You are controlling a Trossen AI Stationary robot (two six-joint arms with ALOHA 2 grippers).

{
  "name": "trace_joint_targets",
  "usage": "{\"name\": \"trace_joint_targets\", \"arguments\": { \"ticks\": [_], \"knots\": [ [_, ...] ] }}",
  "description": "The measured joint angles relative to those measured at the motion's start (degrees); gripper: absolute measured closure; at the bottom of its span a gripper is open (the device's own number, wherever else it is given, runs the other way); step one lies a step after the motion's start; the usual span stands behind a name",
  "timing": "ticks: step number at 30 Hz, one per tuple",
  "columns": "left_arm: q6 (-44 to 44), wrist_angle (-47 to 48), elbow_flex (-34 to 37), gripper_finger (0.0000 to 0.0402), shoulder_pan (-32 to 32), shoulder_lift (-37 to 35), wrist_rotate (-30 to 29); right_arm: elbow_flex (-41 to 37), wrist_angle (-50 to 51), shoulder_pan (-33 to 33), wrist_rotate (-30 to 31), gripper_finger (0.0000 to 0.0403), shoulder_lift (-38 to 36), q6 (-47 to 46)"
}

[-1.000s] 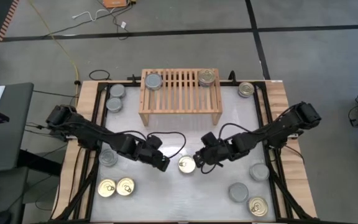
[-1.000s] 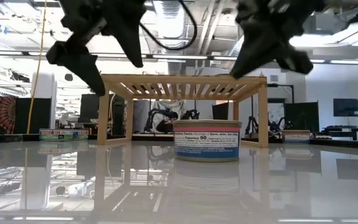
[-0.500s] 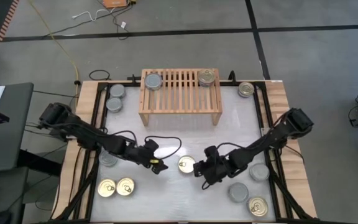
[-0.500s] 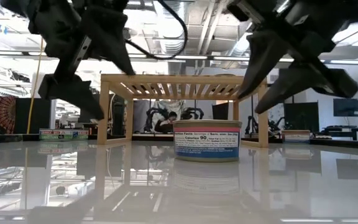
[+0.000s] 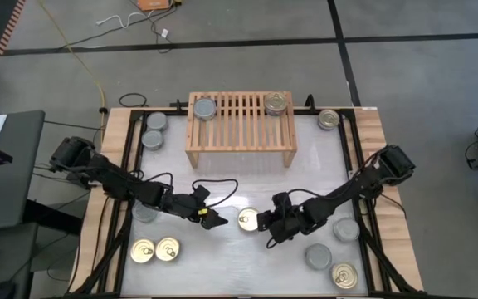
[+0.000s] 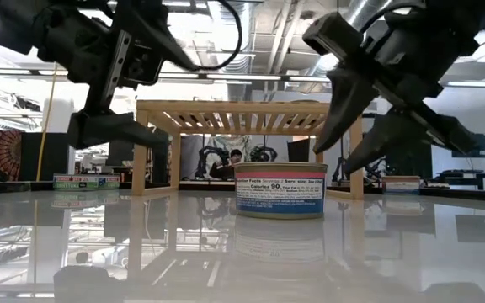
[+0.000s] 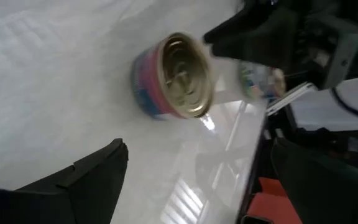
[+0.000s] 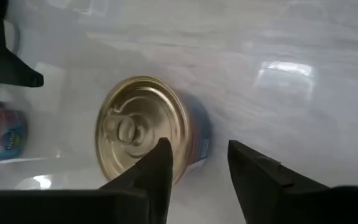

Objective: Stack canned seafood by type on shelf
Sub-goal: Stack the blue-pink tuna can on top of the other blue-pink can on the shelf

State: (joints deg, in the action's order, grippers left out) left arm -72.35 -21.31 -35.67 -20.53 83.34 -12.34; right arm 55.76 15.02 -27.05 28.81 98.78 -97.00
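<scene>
A gold-topped can of seafood (image 5: 249,219) stands upright on the white table, near the middle. My left gripper (image 5: 212,219) hangs open just left of it, fingers spread wide in the left wrist view (image 7: 197,168). My right gripper (image 5: 266,223) is open close to the can's right side, a little above its top (image 6: 337,156); I see no touch. The shelf (image 5: 241,124) stands at the far side on its side legs, with a silver can (image 5: 205,108) at its left end and a gold-topped can (image 5: 277,103) at its right end.
Loose cans lie around the table: two silver (image 5: 154,130) at the far left, one (image 5: 329,120) at the far right, a silver one (image 5: 144,211) and two gold (image 5: 155,249) at the near left, and three (image 5: 332,253) at the near right. Wooden edge planks flank the table.
Both grippers have come down toward the table on either side of the middle can. The right one first went toward the near edge, then closed in on the can. The left one has tipped over sideways. The can has stayed put.
</scene>
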Motion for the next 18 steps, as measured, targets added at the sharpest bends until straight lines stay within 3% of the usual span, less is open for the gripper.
{"name": "trace_joint_targets", "arguments": {
  "ticks": [8, 18],
  "knots": [
    [-0.3, 0.3, 0.0, 0.0023, 0.1, 0.3, -0.4, -3.7, -8.0, 1.5, -0.3, 0.0271, -0.1, 3.0],
    [-0.5, 1.0, 0.0, 0.0023, 0.4, 0.3, -1.2, -3.9, -8.9, 1.8, -0.7, 0.0284, -0.1, 4.4]
  ]
}}
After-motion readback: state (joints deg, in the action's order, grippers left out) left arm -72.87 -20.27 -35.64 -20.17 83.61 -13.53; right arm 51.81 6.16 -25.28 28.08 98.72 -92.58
